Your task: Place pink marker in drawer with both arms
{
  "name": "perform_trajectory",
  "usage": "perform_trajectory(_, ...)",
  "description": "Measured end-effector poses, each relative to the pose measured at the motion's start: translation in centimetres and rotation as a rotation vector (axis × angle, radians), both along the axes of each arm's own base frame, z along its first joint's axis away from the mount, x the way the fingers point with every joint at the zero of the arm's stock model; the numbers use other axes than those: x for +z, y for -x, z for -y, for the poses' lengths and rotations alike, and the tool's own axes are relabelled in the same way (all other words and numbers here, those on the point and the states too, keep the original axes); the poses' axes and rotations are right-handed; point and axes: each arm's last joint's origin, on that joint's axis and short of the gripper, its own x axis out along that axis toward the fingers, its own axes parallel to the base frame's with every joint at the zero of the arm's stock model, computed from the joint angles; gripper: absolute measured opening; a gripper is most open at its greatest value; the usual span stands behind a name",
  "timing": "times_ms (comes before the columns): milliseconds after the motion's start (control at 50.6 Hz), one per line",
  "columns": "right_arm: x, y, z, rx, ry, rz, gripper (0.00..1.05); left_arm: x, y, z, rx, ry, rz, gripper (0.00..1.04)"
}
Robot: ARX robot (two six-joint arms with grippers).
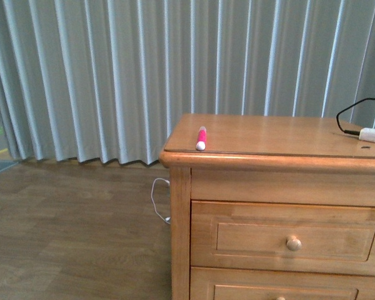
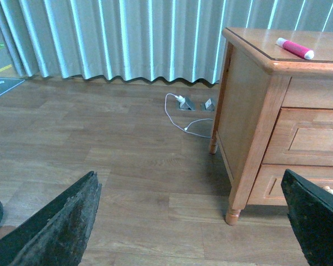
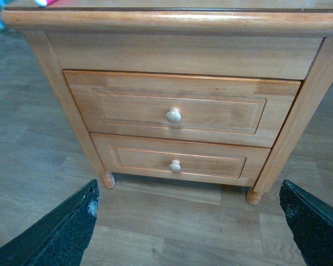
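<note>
The pink marker (image 1: 201, 137) lies on top of the wooden cabinet near its front left corner, white cap toward the front edge; it also shows in the left wrist view (image 2: 294, 48). The top drawer (image 1: 294, 240) is closed, with a round pale knob (image 3: 173, 115). A second closed drawer (image 3: 175, 162) sits below it. My left gripper (image 2: 191, 221) is open and empty, high over the floor, left of the cabinet. My right gripper (image 3: 188, 221) is open and empty, facing the drawer fronts from a distance. Neither arm shows in the front view.
A white adapter (image 1: 373, 134) with a black cable lies at the cabinet top's right side. A white cord (image 2: 180, 115) runs across the wood floor to a floor socket. Grey curtains (image 1: 144, 69) hang behind.
</note>
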Motion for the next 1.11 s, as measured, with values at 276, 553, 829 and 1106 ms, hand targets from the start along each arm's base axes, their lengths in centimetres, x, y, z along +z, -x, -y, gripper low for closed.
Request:
perform_trajectory(276, -2.4, -8.3, -3.3, -0.036, -0.013, -0.088, 0.96, 0.0, 0.0, 0.0, 0.0, 0.0, 0.0, 0.98)
perform_trajectory(553, -5.9, -14.3, -6.4, -0.078, -0.007, -0.166, 0.96, 0.0, 0.0, 0.0, 0.0, 0.0, 0.0, 0.98)
perform_trajectory(829, -7.5, -19.6, -8.5, -0.087, 0.006, -0.152, 0.96, 0.0, 0.0, 0.0, 0.0, 0.0, 0.0, 0.98)
perform_trajectory(1106, -9.8, -23.0, -8.4, -0.104, 0.046, -0.157, 0.96, 0.0, 0.0, 0.0, 0.0, 0.0, 0.0, 0.98)
